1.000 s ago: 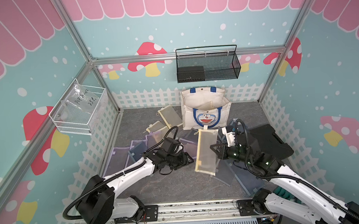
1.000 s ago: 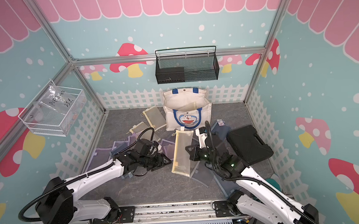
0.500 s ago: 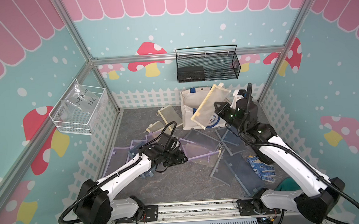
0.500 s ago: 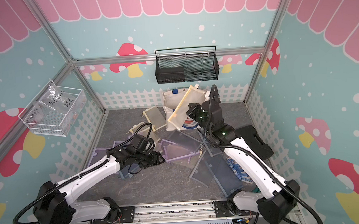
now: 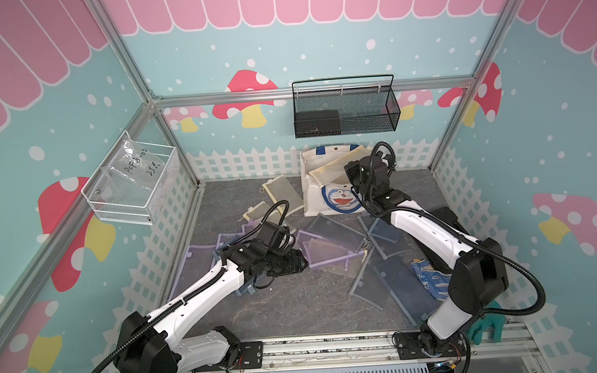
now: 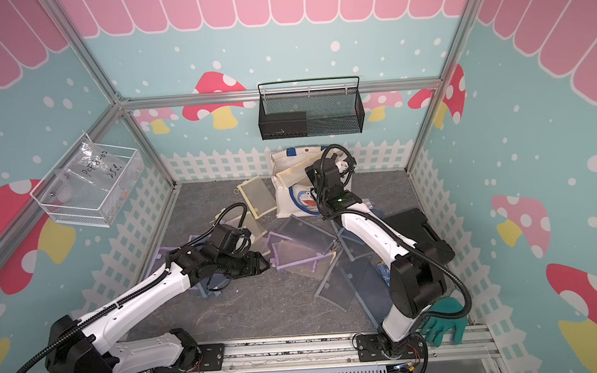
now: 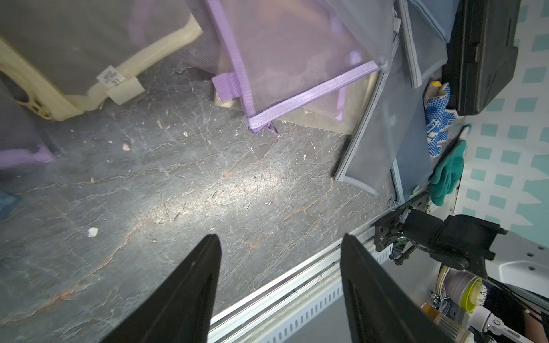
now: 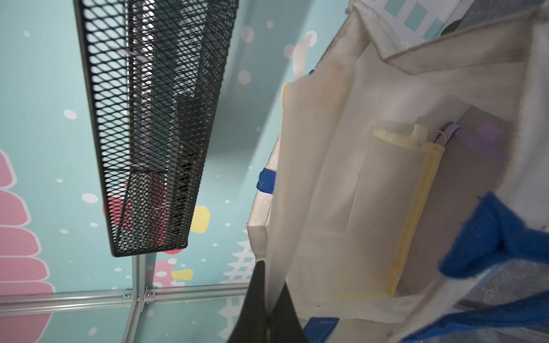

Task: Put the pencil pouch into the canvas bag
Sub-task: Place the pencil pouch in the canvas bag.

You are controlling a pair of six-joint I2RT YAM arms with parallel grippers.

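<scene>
While the right gripper (image 8: 269, 308) pinches a cream pouch (image 5: 331, 170) over the bag (image 5: 313, 197), the left gripper (image 7: 279, 246), by tag "31" (image 7: 110, 79), gapes empty.

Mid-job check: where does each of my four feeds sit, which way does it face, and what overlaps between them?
Top views: high at the front, looking down and back at both arms, the canvas bag and black mesh basket.
Left wrist: on the left arm, low over the floor; the open left gripper shows, with a purple pouch ahead.
Right wrist: over the bag's mouth; the right gripper is shut on the cream pencil pouch.
Shared: that pouch, bag and basket appear in top and right wrist views.
</scene>
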